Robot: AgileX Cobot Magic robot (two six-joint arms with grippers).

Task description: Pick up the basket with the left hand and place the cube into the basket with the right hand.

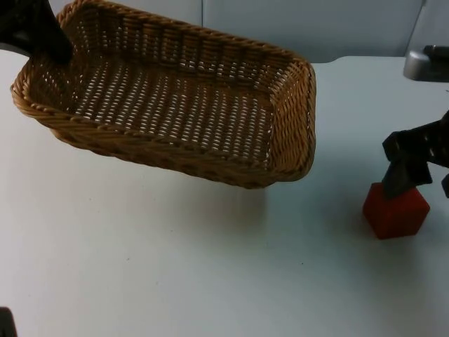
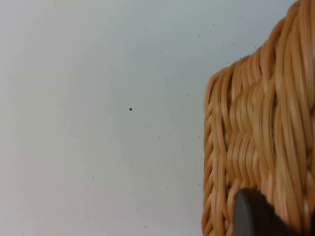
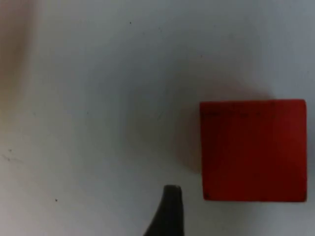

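The wicker basket [image 1: 175,151] hangs tilted above the table at the upper left, casting a shadow beneath it. My left gripper [image 1: 43,43] is shut on its far-left rim; in the left wrist view the woven wall [image 2: 256,132] stands close against a black fingertip [image 2: 253,216]. The red cube [image 1: 395,209] rests on the white table [image 1: 175,274] at the right. My right gripper [image 1: 423,182] is open just above and around the cube. In the right wrist view one fingertip [image 3: 171,206] stands beside the cube [image 3: 253,150], a small gap apart.
The grey partition wall [image 1: 316,28] runs behind the basket. A grey metal part [image 1: 424,63] sits at the right edge above the right arm.
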